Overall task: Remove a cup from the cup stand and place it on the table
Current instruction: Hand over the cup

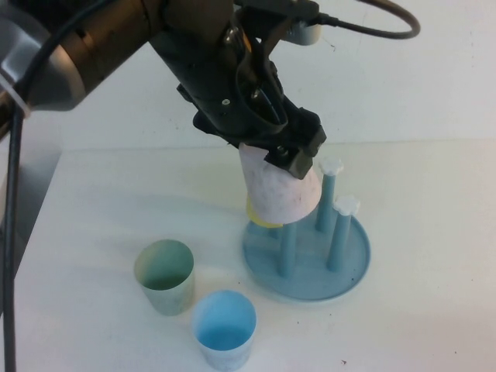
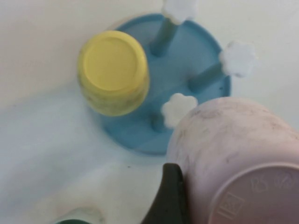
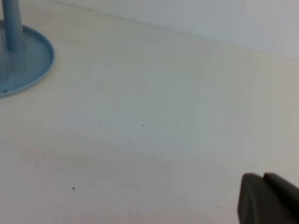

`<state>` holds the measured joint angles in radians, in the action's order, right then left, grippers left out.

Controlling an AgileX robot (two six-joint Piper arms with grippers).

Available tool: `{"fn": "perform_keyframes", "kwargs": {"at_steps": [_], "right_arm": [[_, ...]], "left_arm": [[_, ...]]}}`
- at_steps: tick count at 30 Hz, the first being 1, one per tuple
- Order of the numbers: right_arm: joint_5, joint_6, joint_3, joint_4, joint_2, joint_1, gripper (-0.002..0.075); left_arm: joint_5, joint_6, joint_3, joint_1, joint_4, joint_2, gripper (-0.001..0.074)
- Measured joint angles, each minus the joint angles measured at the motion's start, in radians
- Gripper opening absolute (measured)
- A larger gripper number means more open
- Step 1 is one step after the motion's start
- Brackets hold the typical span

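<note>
My left gripper [image 1: 288, 152] is shut on the pale pink-white cup [image 1: 279, 190] and holds it upside down, tilted, just above the blue cup stand [image 1: 306, 285]. In the left wrist view the cup [image 2: 233, 154] fills the near corner, with one dark finger [image 2: 170, 198] against its side. A white-capped peg [image 2: 179, 108] is right beside the cup's rim. The stand's other bare pegs [image 1: 332, 167] are behind it. My right gripper [image 3: 268, 196] is shut and empty, low over the white table [image 3: 149, 116], away from the stand [image 3: 28, 60].
A yellow cup [image 2: 113, 70] sits upside down on one peg of the stand, mostly hidden behind the held cup in the high view [image 1: 263, 220]. A green cup [image 1: 164, 275] and a blue cup [image 1: 224, 327] stand upright on the table [image 1: 116, 201], left of the stand.
</note>
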<state>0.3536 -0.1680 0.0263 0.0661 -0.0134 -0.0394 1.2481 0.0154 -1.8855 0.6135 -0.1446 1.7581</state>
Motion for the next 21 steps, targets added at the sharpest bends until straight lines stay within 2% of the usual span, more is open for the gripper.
{"fn": "perform_keyframes", "kwargs": {"at_steps": [2,4,10,12,15,21], "right_arm": [[-0.005,0.006,0.0,-0.043,0.0,0.0,-0.0002],[-0.021,0.032,0.0,-0.173,0.0,0.0,-0.0002],[-0.079,0.107,0.0,-0.772,0.0,0.0,-0.0002],[-0.101,0.111,0.0,-0.886,0.0,0.0,-0.0002],[-0.144,0.059,0.0,-0.954,0.0,0.0,-0.0002],[-0.182,-0.077,0.0,-0.975,0.0,0.0,-0.0002]], "left_arm": [[0.0,0.0,0.0,-0.002,-0.04,0.0,0.0561],[0.0,0.0,0.0,-0.002,-0.075,0.0,0.0561],[0.001,0.015,0.036,-0.006,-0.218,0.0,0.0561],[0.001,0.036,0.073,-0.015,-0.262,0.0,0.0561],[-0.01,0.079,0.136,-0.047,-0.337,0.0,0.0561],[-0.067,0.218,0.288,-0.126,-0.578,-0.02,0.0561]]}}
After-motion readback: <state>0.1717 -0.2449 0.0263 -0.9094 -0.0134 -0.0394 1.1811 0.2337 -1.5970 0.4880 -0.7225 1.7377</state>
